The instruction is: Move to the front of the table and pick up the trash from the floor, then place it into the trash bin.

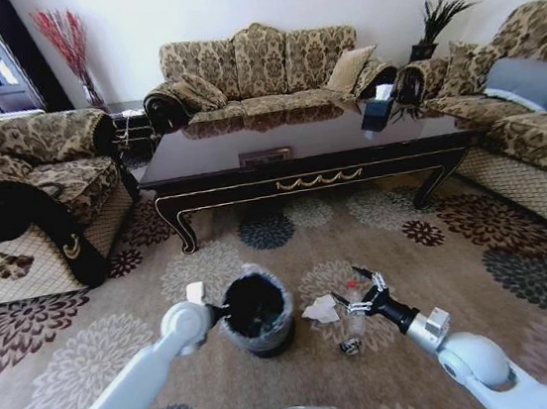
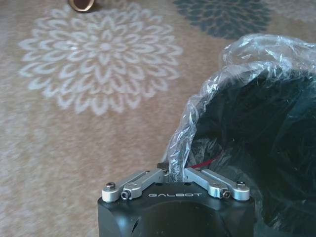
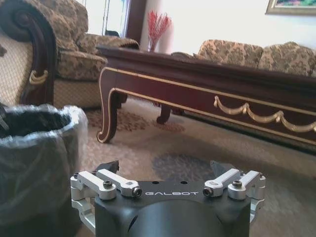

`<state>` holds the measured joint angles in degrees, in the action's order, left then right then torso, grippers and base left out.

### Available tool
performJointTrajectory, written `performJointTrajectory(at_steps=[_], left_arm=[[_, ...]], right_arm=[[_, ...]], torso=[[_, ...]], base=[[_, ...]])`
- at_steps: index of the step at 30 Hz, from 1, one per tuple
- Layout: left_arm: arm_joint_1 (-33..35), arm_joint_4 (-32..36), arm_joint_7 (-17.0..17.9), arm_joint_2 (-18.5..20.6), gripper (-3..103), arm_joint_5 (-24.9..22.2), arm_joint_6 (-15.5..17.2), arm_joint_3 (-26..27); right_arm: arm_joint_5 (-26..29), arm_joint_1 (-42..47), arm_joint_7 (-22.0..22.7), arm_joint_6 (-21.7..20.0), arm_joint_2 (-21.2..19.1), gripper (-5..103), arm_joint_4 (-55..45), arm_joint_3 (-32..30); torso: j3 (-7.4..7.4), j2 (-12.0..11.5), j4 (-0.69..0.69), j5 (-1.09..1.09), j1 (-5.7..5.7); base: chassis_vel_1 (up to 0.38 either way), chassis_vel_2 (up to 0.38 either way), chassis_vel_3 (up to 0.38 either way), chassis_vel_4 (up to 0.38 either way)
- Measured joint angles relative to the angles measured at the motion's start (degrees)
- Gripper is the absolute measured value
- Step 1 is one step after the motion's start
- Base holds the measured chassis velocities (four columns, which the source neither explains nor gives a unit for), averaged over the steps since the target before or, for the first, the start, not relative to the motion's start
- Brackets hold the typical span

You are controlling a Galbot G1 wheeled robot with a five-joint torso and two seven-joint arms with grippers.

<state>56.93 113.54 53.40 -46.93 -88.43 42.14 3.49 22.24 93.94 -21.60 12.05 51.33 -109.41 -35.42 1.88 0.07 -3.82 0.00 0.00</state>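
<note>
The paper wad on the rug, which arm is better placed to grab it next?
The right. The right gripper hangs open just beside the paper wad and the bottle, while the left gripper is shut on the trash bin liner at its rim.

The table is dark wood, glossy enough to mirror the sofa, with gold trim. The trash bin is matt black under a thin, crinkled clear plastic liner. The paper wad is crumpled white. The carpet is soft, flat cloth. The left gripper has brushed metal links on matt black plastic.
</note>
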Motion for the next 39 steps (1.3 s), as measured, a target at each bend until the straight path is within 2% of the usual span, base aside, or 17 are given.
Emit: performJointTrajectory(at_steps=[8, 12, 13, 17, 18, 19, 21, 22, 27, 33, 39], left_arm=[[1.83, 0.43, -0.34, 0.91, 0, -0.10, -0.01, 2.67], [2.02, 0.87, -0.31, 0.80, 0, -0.09, 0.00, 2.27], [2.02, 0.87, -0.31, 0.80, 0, -0.09, 0.00, 2.27], [2.33, 1.17, -0.13, 0.65, 0, 0.07, 0.00, 2.09], [2.33, 1.17, -0.13, 0.65, 0, 0.07, 0.00, 2.09], [2.53, 1.37, -0.08, 0.70, 0, 0.09, 0.00, 2.09], [2.45, 1.47, -0.05, 0.95, 0, 0.09, 0.00, 1.83], [2.45, 1.47, -0.05, 0.95, 0, 0.09, 0.00, 1.83], [3.08, 2.56, -0.05, 2.39, 0, -0.21, -0.01, 2.04], [3.48, 3.63, 0.16, 3.60, 0, -0.99, -0.01, 2.73], [3.91, 4.03, 0.44, 4.06, 0, -1.37, -0.01, 2.97]], right_arm=[[-1.52, 1.00, -1.02, 2.22, 3.19, 100, 7.72, 0.48], [-8.00, 0.16, -3.51, 6.13, 3.74, 100, 15.85, 1.06], [-8.00, 0.16, -3.51, 6.13, 3.74, 100, 15.85, 1.06], [-12.53, -1.73, -9.06, 10.05, 1.79, 100, 22.08, 2.24], [-12.53, -1.73, -9.06, 10.05, 1.79, 100, 22.08, 2.24], [-13.72, -3.16, -12.71, 11.36, 0.89, 100, 24.60, 2.66], [-14.61, -4.38, -16.62, 13.09, 0.16, 100, 26.72, 2.75], [-14.61, -4.38, -16.62, 13.09, 0.16, 100, 26.72, 2.75], [-16.19, -8.73, -22.80, 15.33, -1.12, 100, 30.45, 4.60], [-19.57, -12.49, -26.68, 17.37, -1.29, 100, 33.64, 7.50], [-19.78, -15.58, -27.35, 17.69, -1.07, 100, 36.68, 10.11]], torso=[[0.00, 0.00, -0.03, 0.00, 0.00], [0.00, 0.00, -0.03, 0.01, 0.00], [0.00, 0.00, -0.03, 0.01, 0.00], [0.00, 0.00, -0.03, 0.00, 0.00], [0.00, 0.00, -0.03, 0.00, 0.00], [0.00, 0.00, -0.02, 0.01, 0.00], [0.00, 0.00, -0.02, 0.01, 0.00], [0.00, 0.00, -0.02, 0.01, 0.00], [0.00, 0.00, -0.03, 0.00, 0.00], [0.00, 0.00, -0.02, 0.00, 0.00], [0.00, 0.00, -0.03, 0.00, 0.00]], base=[[0.000, 0.000, 0.000, 0.000], [0.000, 0.000, 0.000, 0.000], [0.000, 0.000, 0.000, 0.000], [0.000, 0.000, 0.000, 0.000], [0.000, 0.000, 0.000, 0.000], [0.000, 0.000, 0.000, 0.000], [0.000, 0.000, 0.000, 0.000], [0.000, 0.000, 0.000, 0.000], [0.000, 0.000, 0.000, 0.000], [0.000, 0.000, 0.000, 0.000], [0.000, 0.000, 0.000, 0.000]])
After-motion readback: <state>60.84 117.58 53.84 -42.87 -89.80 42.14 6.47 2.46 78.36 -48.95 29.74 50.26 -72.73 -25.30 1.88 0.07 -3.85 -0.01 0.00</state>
